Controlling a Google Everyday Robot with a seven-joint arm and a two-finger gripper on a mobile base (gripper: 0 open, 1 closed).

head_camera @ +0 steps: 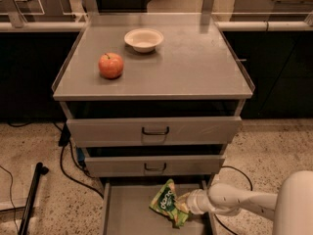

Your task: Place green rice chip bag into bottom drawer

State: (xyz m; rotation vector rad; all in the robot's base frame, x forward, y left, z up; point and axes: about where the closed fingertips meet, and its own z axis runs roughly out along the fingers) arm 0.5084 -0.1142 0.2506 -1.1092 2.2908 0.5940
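Camera view: gripper (185, 202) reaches in from the right, low over the open bottom drawer (127, 212); jaws pinching right edge of green chip bag (165, 203); bag tilted inside drawer, right of middle; apple (111, 65), bowl (144, 39) on counter (195, 67).

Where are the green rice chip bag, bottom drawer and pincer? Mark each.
green rice chip bag (166, 200): camera view, dark-green patch.
bottom drawer (128, 214): camera view, bare floor.
pincer (182, 203): camera view, tip at bag's right side.
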